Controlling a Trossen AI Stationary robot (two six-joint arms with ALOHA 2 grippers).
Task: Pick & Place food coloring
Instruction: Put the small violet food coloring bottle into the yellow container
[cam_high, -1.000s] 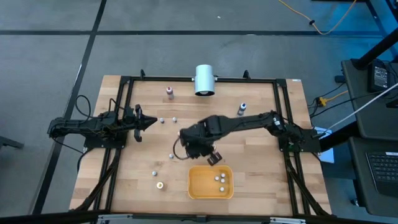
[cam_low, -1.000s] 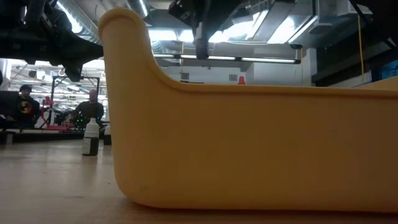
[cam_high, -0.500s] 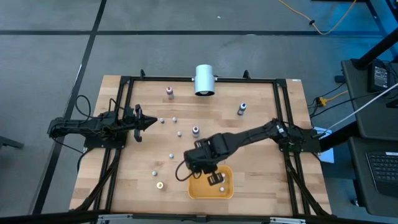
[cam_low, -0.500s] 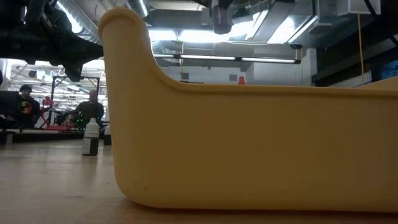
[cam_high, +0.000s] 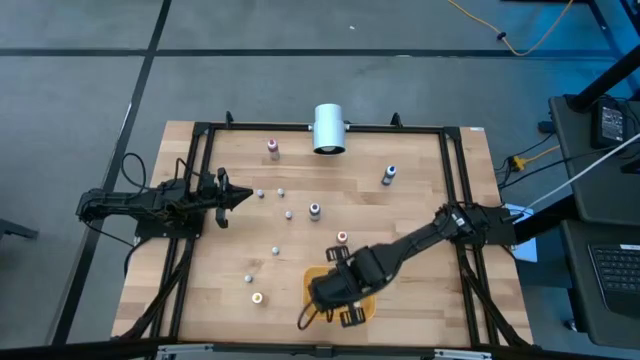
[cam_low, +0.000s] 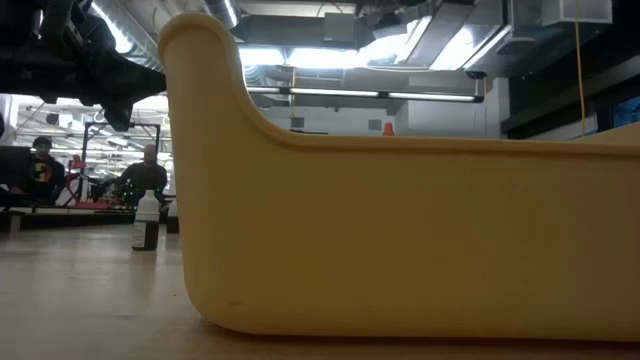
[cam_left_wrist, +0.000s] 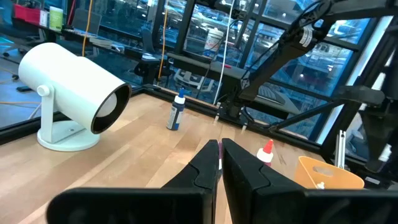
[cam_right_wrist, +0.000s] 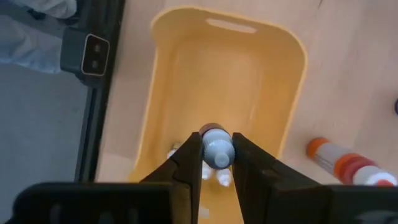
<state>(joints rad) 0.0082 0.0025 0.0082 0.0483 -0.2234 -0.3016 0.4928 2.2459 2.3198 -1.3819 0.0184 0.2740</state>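
While it is gripped between the two dark fingers of the right gripper (cam_right_wrist: 216, 163), a tiny food coloring bottle with a pale bluish-white top (cam_right_wrist: 216, 148) is held above the shallow orange plastic tray (cam_right_wrist: 283, 93), at the near edge of the wooden table (cam_high: 420, 200). At least three more small bottles (cam_right_wrist: 219, 176) are seen lying inside the tray below it. The right arm is stretched low across the table toward the tray. The left gripper (cam_high: 240, 196) is parked at the left side, its fingers closed on nothing. A white cylinder on a stand (cam_high: 328, 128) stands at the far edge, and further small bottles (cam_high: 314, 209) are scattered across the middle of the table.
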